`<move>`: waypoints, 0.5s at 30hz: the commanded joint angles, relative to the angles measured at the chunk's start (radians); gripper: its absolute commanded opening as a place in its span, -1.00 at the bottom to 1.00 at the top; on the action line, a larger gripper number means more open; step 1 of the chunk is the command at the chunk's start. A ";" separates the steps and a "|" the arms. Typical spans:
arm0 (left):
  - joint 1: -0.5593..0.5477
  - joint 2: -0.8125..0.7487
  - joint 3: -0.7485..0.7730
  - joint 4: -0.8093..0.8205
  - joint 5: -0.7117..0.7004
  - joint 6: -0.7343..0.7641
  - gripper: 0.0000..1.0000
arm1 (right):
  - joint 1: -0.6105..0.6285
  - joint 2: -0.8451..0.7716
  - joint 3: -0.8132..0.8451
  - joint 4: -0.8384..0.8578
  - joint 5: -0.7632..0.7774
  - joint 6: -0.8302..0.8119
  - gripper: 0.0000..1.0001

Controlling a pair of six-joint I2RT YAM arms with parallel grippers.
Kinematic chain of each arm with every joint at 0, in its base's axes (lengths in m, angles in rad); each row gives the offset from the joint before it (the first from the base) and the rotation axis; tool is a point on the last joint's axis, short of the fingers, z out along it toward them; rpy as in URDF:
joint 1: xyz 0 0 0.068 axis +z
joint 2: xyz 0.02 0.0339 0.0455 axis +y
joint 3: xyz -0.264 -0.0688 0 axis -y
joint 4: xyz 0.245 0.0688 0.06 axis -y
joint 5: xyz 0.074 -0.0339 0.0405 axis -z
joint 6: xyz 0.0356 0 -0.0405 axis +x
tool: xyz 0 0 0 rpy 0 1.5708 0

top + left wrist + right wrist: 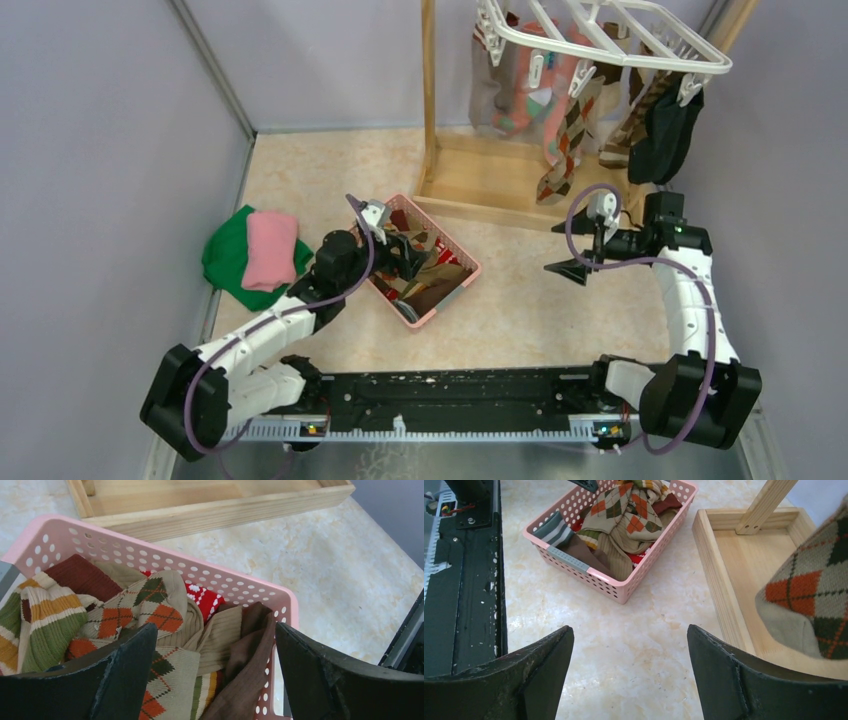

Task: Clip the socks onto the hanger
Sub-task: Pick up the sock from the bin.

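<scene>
- Two grippers stood spread wide, and neither held anything.
- The left gripper (215, 630) hung low over the pink basket (75, 540). I could not tell whether its jaws touched the heap inside.
- Loose socks filled that basket: a tan argyle sock (150, 605), a green-and-orange striped sock (45, 620), a brown sock (250, 650) and a red dotted sock (205, 600).
- The right gripper (629, 629) hovered over bare tabletop (634, 640), between the basket and the wooden stand (724, 580).
- The white hanger (610, 40) hung on that stand at the back right. Clipped beneath it were a hanging argyle sock (565, 140), a black sock (665, 140) and a pink sock (520, 95).
- A folded pink cloth (270, 250) lay on a green cloth (225, 260), left of the basket.
</scene>
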 commanded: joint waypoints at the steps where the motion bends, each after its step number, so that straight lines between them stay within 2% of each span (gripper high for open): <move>1: 0.002 0.040 0.059 -0.040 -0.002 0.002 0.83 | 0.011 0.001 -0.016 0.134 0.021 0.125 0.64; 7: 0.003 0.076 0.082 -0.072 0.014 0.033 0.69 | 0.012 0.014 -0.017 0.146 0.064 0.163 0.64; 15: 0.002 0.118 0.163 -0.217 0.011 0.077 0.60 | 0.013 0.022 -0.037 0.249 0.220 0.308 0.62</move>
